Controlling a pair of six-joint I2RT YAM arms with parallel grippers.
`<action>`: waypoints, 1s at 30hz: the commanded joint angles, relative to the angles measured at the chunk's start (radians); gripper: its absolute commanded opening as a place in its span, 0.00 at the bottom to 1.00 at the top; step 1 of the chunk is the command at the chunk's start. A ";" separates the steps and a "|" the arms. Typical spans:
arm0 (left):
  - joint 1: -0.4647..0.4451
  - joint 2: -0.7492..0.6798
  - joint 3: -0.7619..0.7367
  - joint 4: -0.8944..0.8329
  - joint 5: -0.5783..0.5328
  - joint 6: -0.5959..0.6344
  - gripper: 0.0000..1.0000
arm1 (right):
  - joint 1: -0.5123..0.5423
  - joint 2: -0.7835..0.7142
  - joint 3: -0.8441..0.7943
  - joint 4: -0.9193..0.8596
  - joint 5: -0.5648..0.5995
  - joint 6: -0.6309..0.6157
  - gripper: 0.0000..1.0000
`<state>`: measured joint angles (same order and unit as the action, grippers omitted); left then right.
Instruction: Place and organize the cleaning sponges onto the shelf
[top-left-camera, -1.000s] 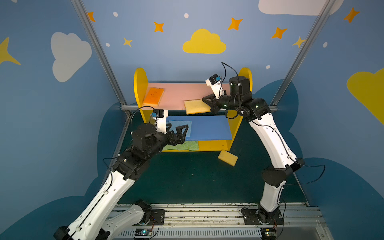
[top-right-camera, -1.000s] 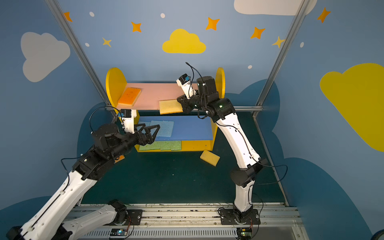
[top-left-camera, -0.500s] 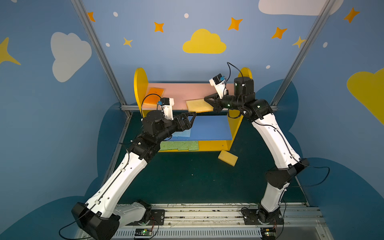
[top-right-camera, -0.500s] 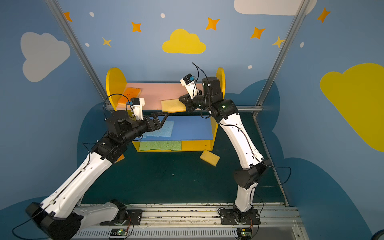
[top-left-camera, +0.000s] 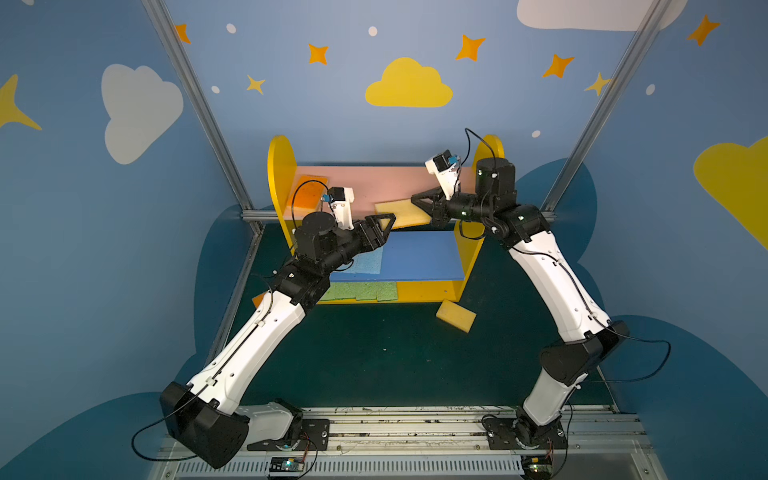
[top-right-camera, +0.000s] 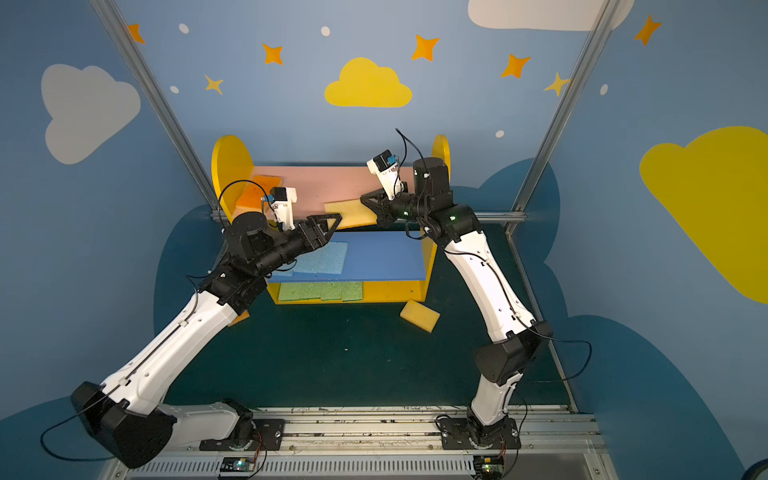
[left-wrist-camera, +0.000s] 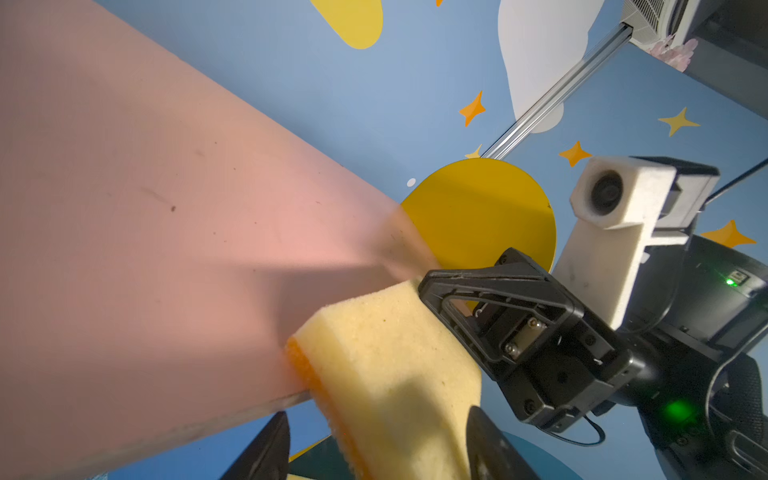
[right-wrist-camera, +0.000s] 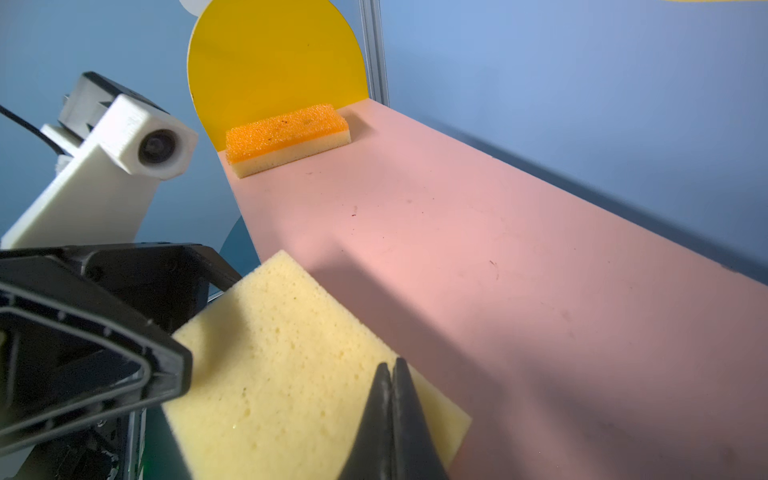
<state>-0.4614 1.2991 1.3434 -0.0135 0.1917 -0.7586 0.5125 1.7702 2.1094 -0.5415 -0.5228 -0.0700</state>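
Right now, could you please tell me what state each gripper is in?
Left gripper: open, jaws astride the orange-and-yellow sponge.
Right gripper: shut, tips resting on it.

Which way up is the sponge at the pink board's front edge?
Yellow face up, orange down. The sponge shows a yellow top in both wrist views; the left wrist view shows orange along its underside.

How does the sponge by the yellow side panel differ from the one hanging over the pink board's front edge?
The side-panel sponge lies orange face up; the overhanging sponge shows yellow. The former lies flat on the pink board; the latter juts past its front edge. The former is untouched; the latter lies between the jaws of the open left gripper, under the shut right gripper. Both are orange-and-yellow sponges.
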 joint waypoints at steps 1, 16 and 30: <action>-0.006 0.003 0.017 0.050 0.023 -0.015 0.59 | -0.005 -0.007 -0.041 -0.036 -0.033 0.022 0.00; -0.036 -0.040 -0.036 0.063 0.021 -0.025 0.11 | -0.006 -0.091 -0.164 0.038 -0.047 0.051 0.05; 0.059 -0.192 -0.052 -0.058 0.165 0.010 0.03 | -0.058 -0.183 -0.160 -0.012 -0.187 0.108 0.63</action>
<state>-0.4305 1.1522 1.2953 -0.0460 0.2768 -0.7700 0.4671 1.6379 1.9575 -0.5114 -0.6376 0.0090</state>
